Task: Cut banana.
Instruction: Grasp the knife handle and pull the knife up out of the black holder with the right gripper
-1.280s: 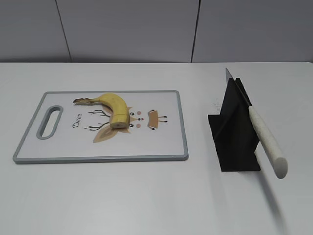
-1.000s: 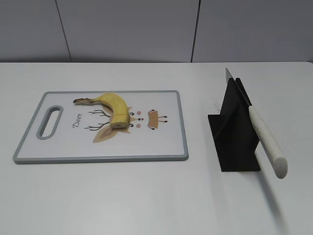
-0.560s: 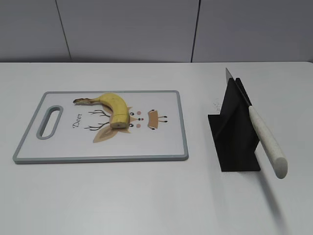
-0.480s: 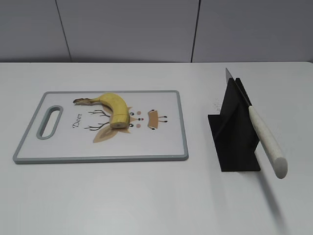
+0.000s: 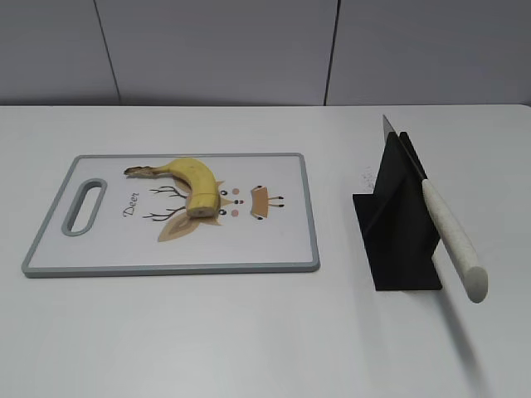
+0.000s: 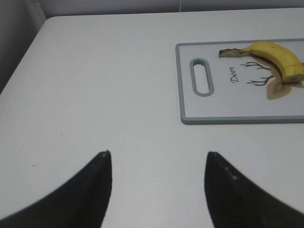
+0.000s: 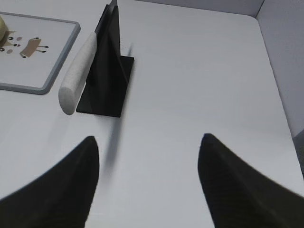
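While both arms hang back over bare tabletop, a banana (image 5: 193, 180) lies on a white cutting board (image 5: 249, 240) with a grey rim, resting across a printed deer drawing, its dark stem pointing toward the board's slotted handle (image 5: 84, 206). Its other end is blunt and flat, sitting just beside a small fox-like face printed on the board. To the right of the board, well apart from it, a knife (image 5: 444, 230) sits tilted in a black stand (image 5: 398, 224), its blade slotted through the upright plate and its pale speckled handle sticking out toward the camera, clear of the table (image 5: 249, 332).

Seen from the left wrist, the left gripper (image 6: 156, 190) has its two dark fingers spread wide apart with nothing between them and nothing touching them; the board and banana lie ahead and to the right, well away. From the right wrist, the right gripper (image 7: 148, 183) likewise stands wide apart and holds nothing, hovering over the table, with the knife handle (image 7: 78, 73) and stand ahead on the left, not in contact. Neither arm appears in the exterior view.
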Robot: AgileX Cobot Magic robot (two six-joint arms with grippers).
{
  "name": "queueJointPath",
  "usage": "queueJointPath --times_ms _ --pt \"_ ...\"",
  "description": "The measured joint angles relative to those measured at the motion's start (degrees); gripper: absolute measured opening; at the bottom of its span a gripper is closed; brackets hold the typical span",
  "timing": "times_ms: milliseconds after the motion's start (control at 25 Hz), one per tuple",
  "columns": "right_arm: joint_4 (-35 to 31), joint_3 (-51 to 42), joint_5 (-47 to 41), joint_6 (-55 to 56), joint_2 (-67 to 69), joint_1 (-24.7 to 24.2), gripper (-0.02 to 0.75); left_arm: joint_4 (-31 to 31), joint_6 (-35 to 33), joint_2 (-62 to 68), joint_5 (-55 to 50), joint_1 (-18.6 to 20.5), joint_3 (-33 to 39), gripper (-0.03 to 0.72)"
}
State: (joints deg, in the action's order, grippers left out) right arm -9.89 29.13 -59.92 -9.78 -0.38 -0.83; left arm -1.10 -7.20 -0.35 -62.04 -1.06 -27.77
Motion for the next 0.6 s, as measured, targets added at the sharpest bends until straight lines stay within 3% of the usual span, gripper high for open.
queueJointPath --times_ms 600 --pt "-0.4 0.0 0.0 1.1 0.0 0.0 0.509 0.0 0.0 0.0 0.0 0.0 0.0 0.591"
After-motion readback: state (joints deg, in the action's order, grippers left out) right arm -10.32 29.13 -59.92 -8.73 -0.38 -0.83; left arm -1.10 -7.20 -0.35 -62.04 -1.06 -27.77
